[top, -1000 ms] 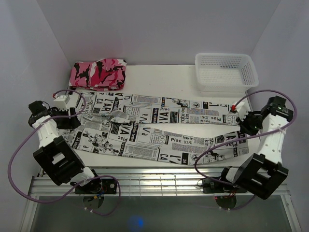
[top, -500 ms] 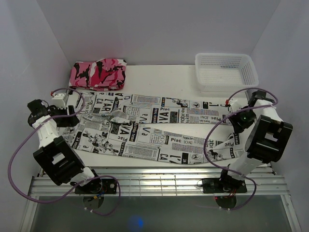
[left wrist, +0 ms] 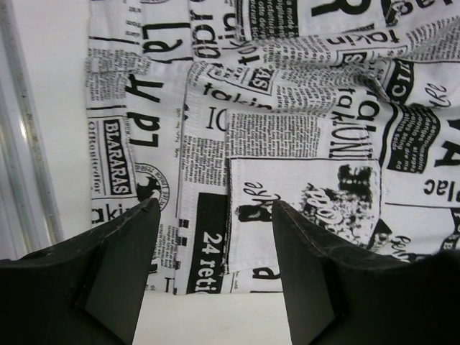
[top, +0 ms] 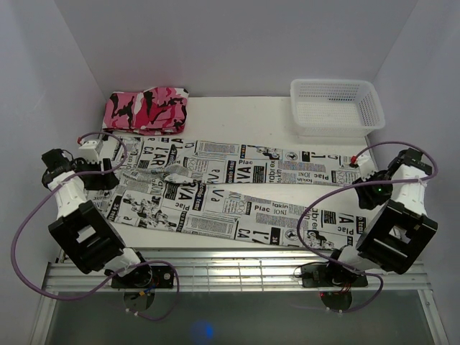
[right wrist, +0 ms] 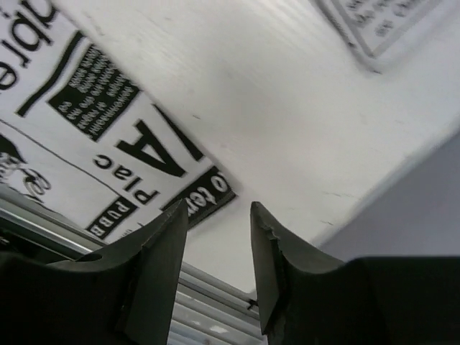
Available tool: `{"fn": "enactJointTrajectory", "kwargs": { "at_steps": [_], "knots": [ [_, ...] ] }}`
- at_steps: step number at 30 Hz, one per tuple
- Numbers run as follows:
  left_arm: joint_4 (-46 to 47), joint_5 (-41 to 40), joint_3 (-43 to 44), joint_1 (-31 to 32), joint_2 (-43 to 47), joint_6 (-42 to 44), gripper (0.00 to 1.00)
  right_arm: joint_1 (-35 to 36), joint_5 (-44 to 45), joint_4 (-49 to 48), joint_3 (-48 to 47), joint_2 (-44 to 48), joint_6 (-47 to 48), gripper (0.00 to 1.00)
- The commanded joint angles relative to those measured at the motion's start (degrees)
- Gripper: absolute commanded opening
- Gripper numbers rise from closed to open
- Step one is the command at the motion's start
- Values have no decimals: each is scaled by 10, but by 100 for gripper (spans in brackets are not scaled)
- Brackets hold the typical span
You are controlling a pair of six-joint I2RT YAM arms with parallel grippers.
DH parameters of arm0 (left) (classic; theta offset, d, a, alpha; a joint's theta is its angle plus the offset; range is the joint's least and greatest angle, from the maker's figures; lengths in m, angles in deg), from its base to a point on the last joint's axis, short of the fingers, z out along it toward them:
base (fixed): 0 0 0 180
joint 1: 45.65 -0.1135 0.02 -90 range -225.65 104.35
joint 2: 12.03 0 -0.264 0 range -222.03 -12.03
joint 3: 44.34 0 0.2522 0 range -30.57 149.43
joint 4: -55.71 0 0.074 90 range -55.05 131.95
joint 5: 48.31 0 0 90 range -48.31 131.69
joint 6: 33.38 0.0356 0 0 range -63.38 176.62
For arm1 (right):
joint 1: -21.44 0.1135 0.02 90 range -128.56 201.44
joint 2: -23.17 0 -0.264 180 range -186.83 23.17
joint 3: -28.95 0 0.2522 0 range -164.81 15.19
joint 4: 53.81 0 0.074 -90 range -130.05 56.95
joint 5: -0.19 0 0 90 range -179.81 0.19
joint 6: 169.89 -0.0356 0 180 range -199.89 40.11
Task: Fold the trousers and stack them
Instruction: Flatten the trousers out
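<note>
The trousers (top: 237,190) lie flat and unfolded along the counter (top: 237,115), waist at the left and the two legs running to the right with a narrow gap between them. The left jaws stand wide open just over the waist end with nothing between them, and the right jaws stand apart and empty over the leg hems at the trousers' right end. Behind the waist end lies a folded pink camouflage garment (top: 147,109), and behind the leg ends sits a white basket (top: 336,108).
</note>
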Motion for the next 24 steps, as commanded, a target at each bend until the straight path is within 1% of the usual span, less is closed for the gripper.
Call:
{"fn": "enactJointTrajectory", "kwargs": {
  "at_steps": [1, 3, 7, 10, 14, 15, 19, 20, 24],
  "knots": [
    [-50, 51, 24, 1, -16, 34, 74, 39, -44, 21, 73, 10, -3, 45],
    [-66, 53, 34, 7, -35, 44, 72, 63, -26, -24, 118, 9, -21, 44],
    [-67, 24, 36, 11, -67, 57, 69, 83, 23, -105, 148, -30, -38, 40],
    [-57, -8, 23, 11, -88, 55, 66, 83, 54, -157, 138, -84, -52, 37],
    [-42, -43, -16, 11, -88, 63, 63, 92, 60, -202, 85, -141, -80, 34],
    [-40, -48, -34, 11, -84, 69, 62, 96, 59, -207, 74, -159, -87, 34],
    [-39, -59, -64, 11, -62, 85, 61, 134, 41, -213, 19, -181, -130, 32],
    [-44, -57, -66, 11, -58, 90, 61, 150, 28, -194, 5, -184, -135, 32],
    [-66, -43, -56, 11, -40, 97, 61, 166, -18, -143, -62, -167, -144, 34]
  ]
}}
